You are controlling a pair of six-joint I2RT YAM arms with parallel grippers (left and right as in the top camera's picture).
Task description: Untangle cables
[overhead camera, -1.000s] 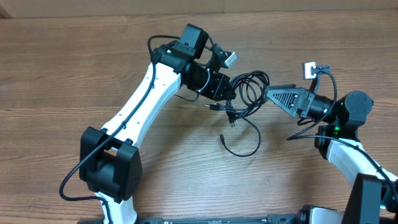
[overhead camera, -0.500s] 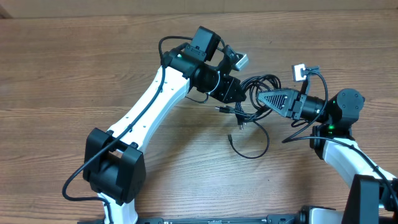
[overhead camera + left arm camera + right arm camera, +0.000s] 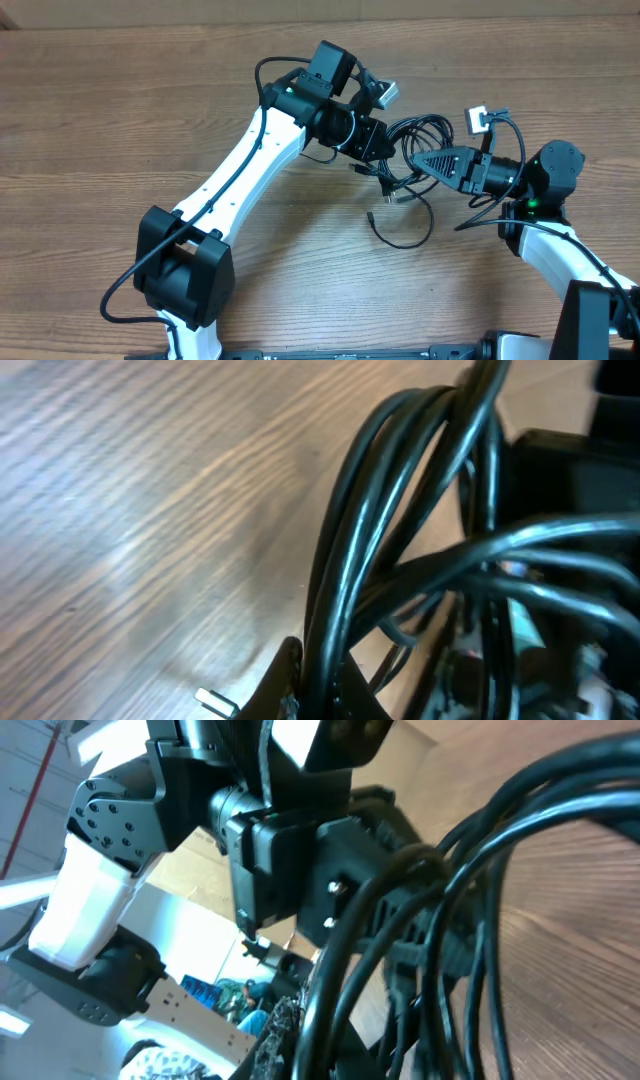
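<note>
While the left pincer [image 3: 387, 165] and right pincer [image 3: 420, 160] each clamp the cables [image 3: 345, 570], these are one tangled bunch between them, so the untangling looks barely begun

We log the cables [image 3: 420, 130] as glossy black throughout. Table [image 3: 120, 120]: mid-brown, fine straight wood grain. Left arm [image 3: 240, 170]: white links, black joints. Right arm [image 3: 545, 250]: the same white and black, with one small green light [image 3: 531, 206].
</note>
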